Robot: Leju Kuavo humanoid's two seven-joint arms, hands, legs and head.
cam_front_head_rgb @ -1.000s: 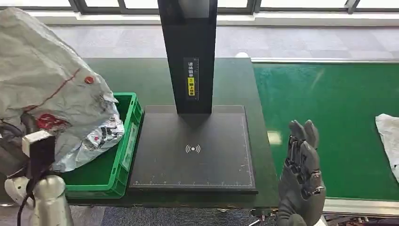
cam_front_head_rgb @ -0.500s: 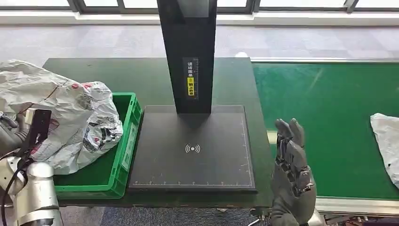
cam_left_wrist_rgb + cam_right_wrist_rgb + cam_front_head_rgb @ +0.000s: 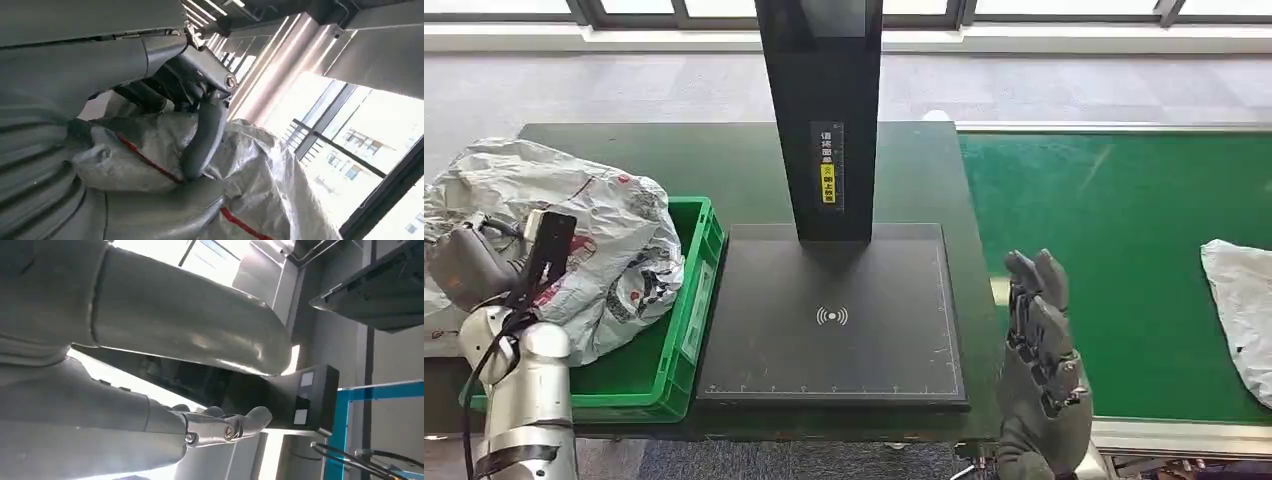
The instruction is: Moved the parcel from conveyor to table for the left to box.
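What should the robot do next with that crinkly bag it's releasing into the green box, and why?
Probably finish letting go of the parcel. The left hand is opening, and the parcel rests partly in the green bin, spilling past its outer side. The right hand is open and waits by the conveyor.

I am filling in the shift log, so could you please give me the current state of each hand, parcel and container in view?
left hand: letting go of the crumpled parcel
crumpled parcel: resting partly in the green crate
green crate: on the table, upright
right hand: raised, fingers straight, holding nothing
second parcel: lying flat on the conveyor
scanner stand: base plate bare
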